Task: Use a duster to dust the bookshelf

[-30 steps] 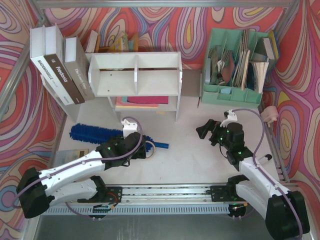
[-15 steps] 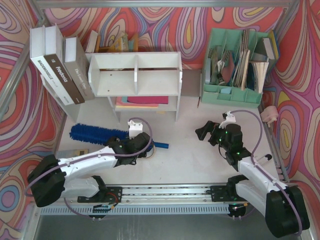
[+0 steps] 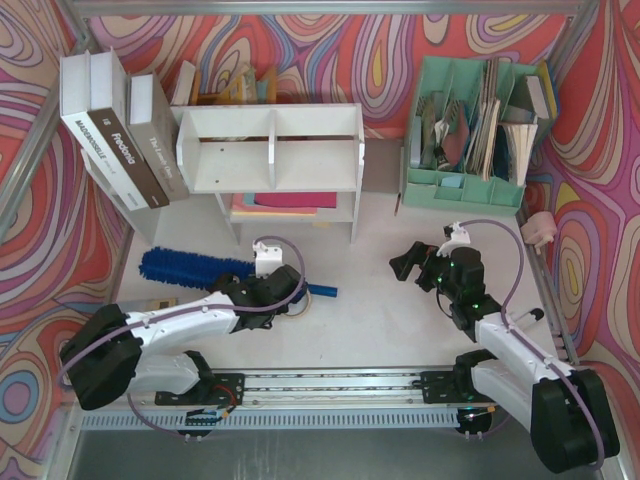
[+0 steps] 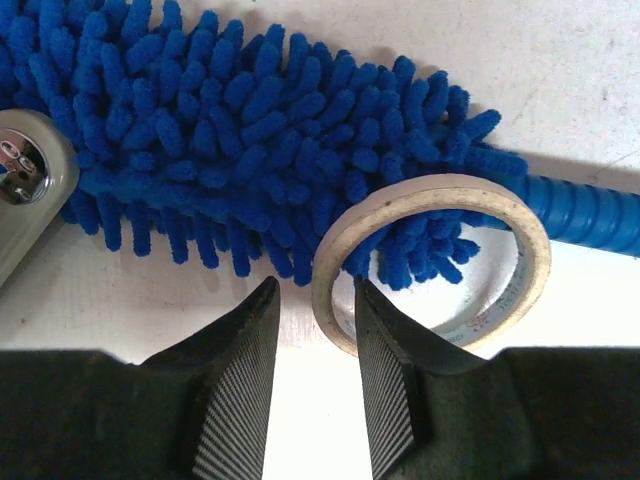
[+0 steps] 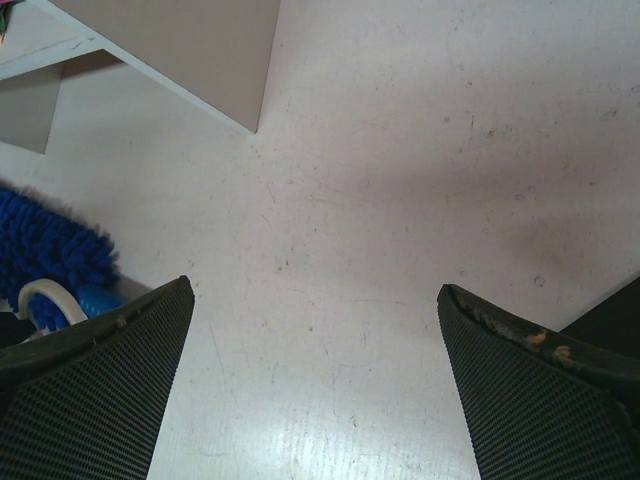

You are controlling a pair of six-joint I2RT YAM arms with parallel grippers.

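The white bookshelf (image 3: 270,122) stands at the back, with pink and yellow sheets on its lower shelf. The blue fluffy duster (image 3: 190,267) lies flat on the table in front of it, thin handle (image 3: 322,291) pointing right. My left gripper (image 3: 287,293) is low over the join of brush and handle. In the left wrist view its jaws (image 4: 315,300) are narrowly open. The near rim of a tape roll (image 4: 430,265) lies between them, and the roll rests against the duster (image 4: 250,150). My right gripper (image 3: 405,262) is wide open and empty over bare table (image 5: 315,300).
A mint-green file organizer (image 3: 475,120) full of papers stands back right. Books (image 3: 120,130) lean back left. A grey device (image 4: 25,190) lies beside the duster's bristles. The bookshelf's leg (image 5: 180,50) shows in the right wrist view. A pink object (image 3: 538,230) sits at the right wall.
My left gripper has shifted right and forward along the duster to the tape roll and handle, and its arm has dropped lower. The right gripper has edged slightly left.
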